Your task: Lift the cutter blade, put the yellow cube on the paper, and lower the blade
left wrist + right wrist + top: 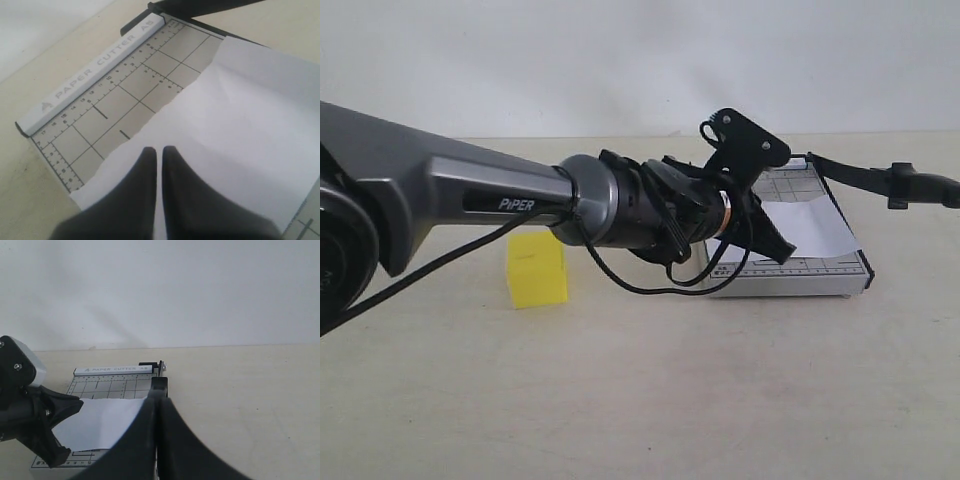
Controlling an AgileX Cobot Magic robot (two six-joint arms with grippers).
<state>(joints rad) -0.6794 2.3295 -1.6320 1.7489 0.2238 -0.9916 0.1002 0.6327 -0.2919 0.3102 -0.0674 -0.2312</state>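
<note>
The yellow cube (536, 268) stands on the table (640, 400) well clear of the paper cutter (790, 270), whose base carries the paper (815, 225); left fingers (144, 172) and right fingers (175, 422) are each pressed together.

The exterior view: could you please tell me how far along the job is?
Done: the blade raised, and the white paper sheet lying on the grey gridded cutter base. In hand: the left gripper is shut over the paper, the right gripper shut on the blade's handle. Left: the bright yellow cube stands on the table, apart from the cutter; then lowering the blade.
</note>
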